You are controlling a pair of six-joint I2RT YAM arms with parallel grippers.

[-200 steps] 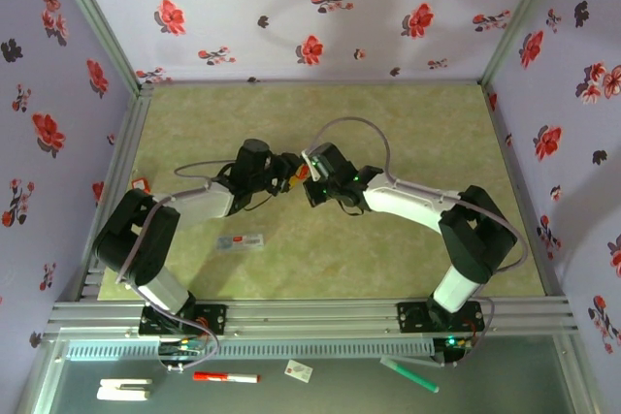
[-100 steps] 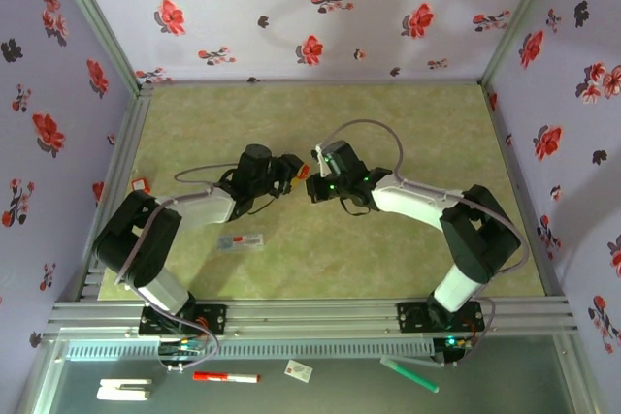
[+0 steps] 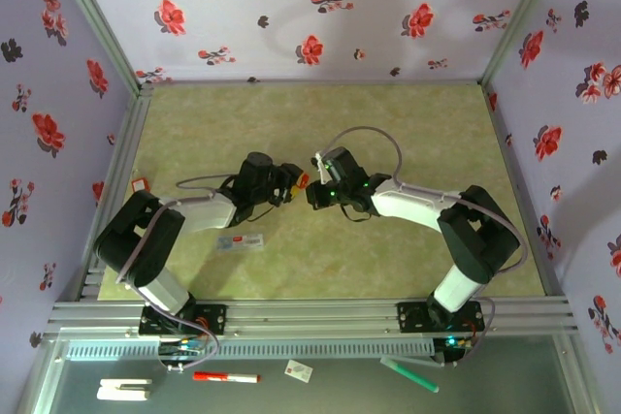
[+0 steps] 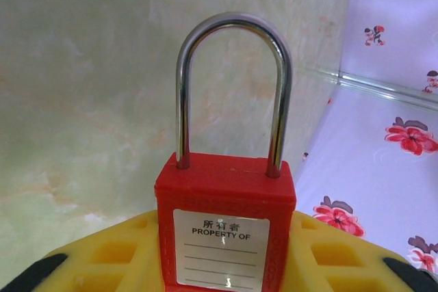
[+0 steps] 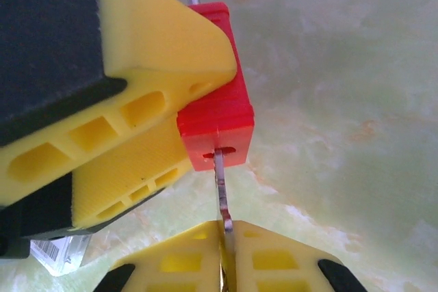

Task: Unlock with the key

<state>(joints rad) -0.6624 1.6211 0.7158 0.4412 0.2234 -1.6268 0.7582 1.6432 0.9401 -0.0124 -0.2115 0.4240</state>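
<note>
A red padlock (image 4: 226, 230) with a steel shackle (image 4: 233, 25) stands upright between the yellow fingers (image 4: 116, 254) of my left gripper (image 4: 226, 264), which is shut on its body. In the top view the padlock (image 3: 302, 179) sits mid-table between the left gripper (image 3: 290, 182) and the right gripper (image 3: 312, 188). In the right wrist view the thin metal key (image 5: 220, 189) is pinched in my right gripper (image 5: 224, 241). Its tip is in the slot on the bottom face of the padlock (image 5: 215, 124). The left gripper's fingers (image 5: 150, 66) clamp the lock from the upper left.
A small clear label packet (image 3: 240, 240) lies on the green mat in front of the left arm. A small red thing (image 3: 138, 182) sits at the mat's left edge. Markers (image 3: 225, 376) and a green pen (image 3: 408, 373) lie below the aluminium rail (image 3: 310, 315). Floral walls enclose three sides.
Both grippers have drifted slightly toward the near edge. The right gripper has turned, with the key at the padlock's keyhole.
</note>
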